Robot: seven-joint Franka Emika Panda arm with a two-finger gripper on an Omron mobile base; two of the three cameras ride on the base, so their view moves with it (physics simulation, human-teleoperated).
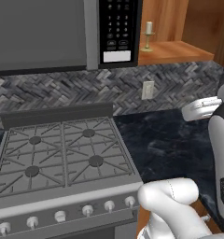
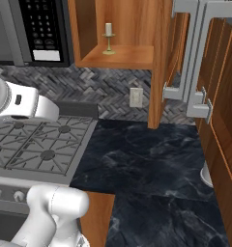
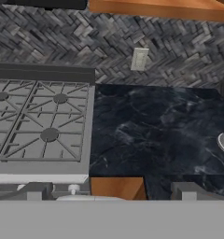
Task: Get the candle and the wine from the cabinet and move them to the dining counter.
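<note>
Grey gas stove (image 1: 62, 154) at left with four burners and a row of knobs (image 1: 62, 215) along its near edge. Black marbled worktop (image 2: 147, 159) to the right. Herringbone grey tile wall (image 3: 109, 42) behind, bearing a pale outlet (image 2: 136, 97). Black microwave (image 1: 116, 30) mounted above.

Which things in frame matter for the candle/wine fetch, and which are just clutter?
Job:
- candle, upright on the shelf
- cabinet, standing open
- tool, open, holding nothing

Lying about:
- stove
- microwave
- wall outlet
- black worktop

Wine: can't see a bottle.
</note>
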